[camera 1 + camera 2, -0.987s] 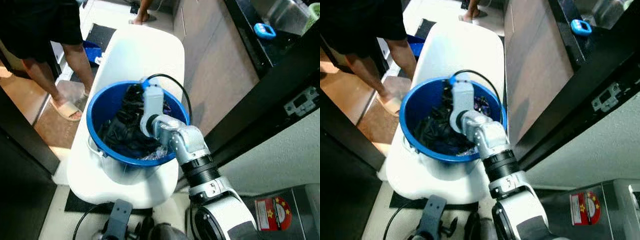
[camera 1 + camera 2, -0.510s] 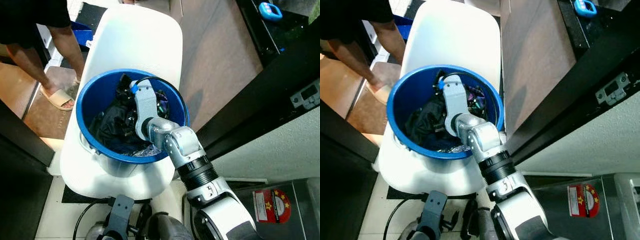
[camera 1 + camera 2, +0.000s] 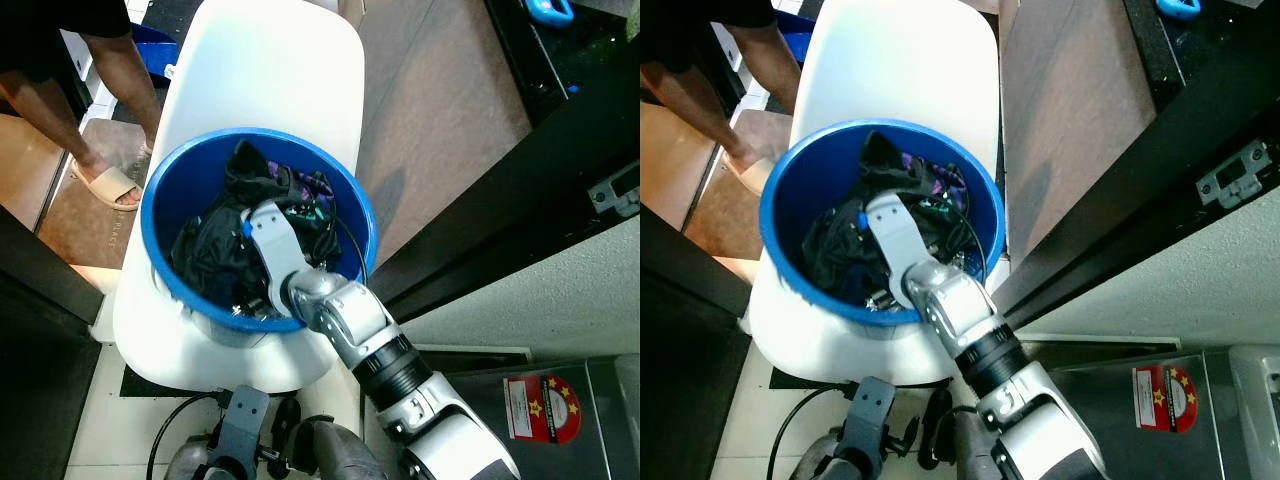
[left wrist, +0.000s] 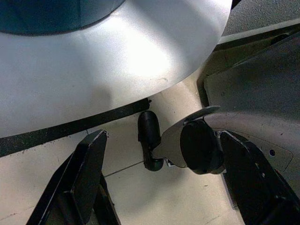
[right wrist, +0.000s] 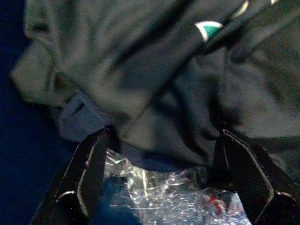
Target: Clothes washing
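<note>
**Robot reaches into the laundry bucket**

A long white table (image 3: 270, 80) stands on the floor beside a brown cabinet (image 3: 440, 120). Its top carries a round blue bucket (image 3: 165, 205), which sits near the front edge of the top and fills most of its width. A person's leg (image 3: 115, 90) in a tan sandal stands near the table's left side.

Inside the bucket lies a heap of dark clothes (image 3: 215, 250). The heap is bunched up, so it has no clear long side and points no clear way. One piece sticks up toward the back rim, with a purple and green patch (image 3: 305, 185) next to it. Some crinkly clear plastic (image 5: 159, 197) lies at the bottom of the bucket, under the cloth.

The right gripper (image 5: 164, 178) is deep in the bucket. Its two black fingers (image 5: 91, 173) are spread wide, one on each side of a fold of dark cloth, and they do not squeeze it yet. The left gripper (image 4: 164, 187) hangs well above the floor in front of the front edge of the table, fingers apart, holding nothing.

What could go wrong? The fingers might close on the plastic as well as the cloth, because it lies right there between them. The bucket sits close to the table's front edge, so a hard pull on tangled clothes might drag or tip it off. A black cable (image 3: 345, 235) runs by the arm inside the bucket and might snag on cloth.
</note>
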Robot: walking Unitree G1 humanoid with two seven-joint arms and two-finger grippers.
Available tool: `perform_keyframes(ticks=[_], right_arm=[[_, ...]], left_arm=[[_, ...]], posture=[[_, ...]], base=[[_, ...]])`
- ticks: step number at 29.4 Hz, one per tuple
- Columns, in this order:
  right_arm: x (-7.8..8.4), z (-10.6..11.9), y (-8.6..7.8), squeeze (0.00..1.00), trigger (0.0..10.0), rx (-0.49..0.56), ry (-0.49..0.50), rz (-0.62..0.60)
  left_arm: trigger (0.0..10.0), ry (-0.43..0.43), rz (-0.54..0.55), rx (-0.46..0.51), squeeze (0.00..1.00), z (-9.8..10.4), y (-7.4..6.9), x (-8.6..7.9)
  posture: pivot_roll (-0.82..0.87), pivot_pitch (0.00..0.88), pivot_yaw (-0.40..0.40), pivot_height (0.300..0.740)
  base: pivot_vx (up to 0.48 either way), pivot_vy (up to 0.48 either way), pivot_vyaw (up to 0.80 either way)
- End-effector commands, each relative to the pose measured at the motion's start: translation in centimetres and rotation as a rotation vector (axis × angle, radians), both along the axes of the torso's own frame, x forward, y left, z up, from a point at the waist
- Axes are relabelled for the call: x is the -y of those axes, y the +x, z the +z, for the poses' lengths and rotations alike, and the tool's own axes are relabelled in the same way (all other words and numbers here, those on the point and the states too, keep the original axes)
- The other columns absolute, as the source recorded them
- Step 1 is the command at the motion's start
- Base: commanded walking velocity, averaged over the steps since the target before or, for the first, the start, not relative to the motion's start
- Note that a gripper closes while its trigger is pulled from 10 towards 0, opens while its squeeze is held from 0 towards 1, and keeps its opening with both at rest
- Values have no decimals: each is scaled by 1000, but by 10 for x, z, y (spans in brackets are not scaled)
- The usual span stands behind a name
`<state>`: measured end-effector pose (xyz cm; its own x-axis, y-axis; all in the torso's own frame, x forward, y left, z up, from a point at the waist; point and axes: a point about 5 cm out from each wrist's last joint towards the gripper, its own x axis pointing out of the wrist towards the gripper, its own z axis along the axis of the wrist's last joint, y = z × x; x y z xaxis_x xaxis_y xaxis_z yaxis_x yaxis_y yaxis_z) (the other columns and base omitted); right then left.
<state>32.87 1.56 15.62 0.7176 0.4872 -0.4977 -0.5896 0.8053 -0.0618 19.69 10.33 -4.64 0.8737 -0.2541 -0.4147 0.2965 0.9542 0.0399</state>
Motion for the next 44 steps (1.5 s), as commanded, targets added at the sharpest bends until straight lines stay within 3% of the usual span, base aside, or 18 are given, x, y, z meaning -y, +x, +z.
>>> perform_keyframes(ticks=[1, 4, 5, 8, 9, 18, 32, 33, 34, 35, 37, 38, 39, 40, 41, 42, 43, 44], right_arm=[[-9, -51, -34, 0, 10000, -219, 62, 9], [-2, -53, -33, 0, 10000, -228, 49, 6], [4, -56, -35, 0, 8941, -241, 38, 6], [7, -58, -36, 0, 8941, -250, 32, 6], [8, -59, -39, 0, 0, -262, 32, 9], [5, -60, -46, 0, 0, -289, 61, 17], [1, -50, -49, 0, 0, -352, 187, -11], [-5, -42, -49, 0, 0, -385, 290, -7], [-5, -42, -49, 0, 0, -385, 290, -7], [-11, -30, -48, 0, 0, -414, 414, 8], [-11, -30, -48, 0, 0, -414, 414, 8], [-15, -23, -47, 0, 0, -430, 497, 20], [-15, -23, -47, 0, 0, -430, 497, 20], [-22, 4, -43, 0, 0, -433, 690, 72], [-22, 4, -43, 0, 0, -433, 690, 72], [-24, 26, -39, 0, 0, -422, 825, 112], [-24, 26, -39, 0, 0, -422, 825, 112], [-25, 40, -35, 0, 0, -407, 911, 136]], left_arm=[[10000, -40, -20, -305, 0, -41, -88, 24], [10000, -39, -22, -305, 0, -41, -89, 24], [10000, -38, -22, -303, 0, -41, -89, 24], [10000, -37, -22, -303, 0, -41, -89, 23], [10000, -37, -21, -303, 0, -41, -89, 23], [10000, -36, -24, -306, 0, -41, -90, 23], [10000, -28, -24, -309, 0, -41, -88, 20], [10000, -26, -25, -308, 0, -41, -86, 19], [10000, -26, -25, -308, 0, -41, -86, 19], [10000, -22, -25, -308, 0, -41, -84, 18], [10000, -22, -25, -308, 0, -41, -84, 18], [10000, -20, -25, -308, 0, -41, -82, 17], [10000, -20, -25, -308, 0, -41, -82, 17], [10000, -10, -24, -303, 0, -41, -77, 12], [10000, -10, -24, -303, 0, -41, -77, 12], [10000, 0, -22, -298, 0, -40, -71, 8], [10000, 0, -22, -298, 0, -40, -71, 8], [10000, 10, -21, -294, 0, -40, -65, 4]], posture=[[141, 465, -266, 740], [140, 467, -266, 740], [135, 469, -269, 740], [135, 471, -268, 740], [135, 471, -268, 740], [133, 473, -268, 740], [128, 458, -259, 740], [131, 450, -255, 740], [131, 450, -255, 740], [138, 432, -250, 740], [138, 432, -250, 740], [138, 432, -250, 740], [138, 432, -250, 740], [144, 382, -238, 740], [144, 382, -238, 740], [146, 363, -236, 740], [146, 363, -236, 740], [148, 343, -232, 740]], base=[[0, 0, 0], [0, 0, 0], [0, 0, 0], [0, 0, 0], [0, 0, 0], [0, 0, 0], [0, 0, 0], [0, 0, 0], [0, 0, 0], [0, 0, 0], [0, 0, 0], [0, 0, 0], [0, 0, 0], [0, 0, 0], [0, 0, 0], [0, 0, 0], [0, 0, 0], [0, 0, 0]])
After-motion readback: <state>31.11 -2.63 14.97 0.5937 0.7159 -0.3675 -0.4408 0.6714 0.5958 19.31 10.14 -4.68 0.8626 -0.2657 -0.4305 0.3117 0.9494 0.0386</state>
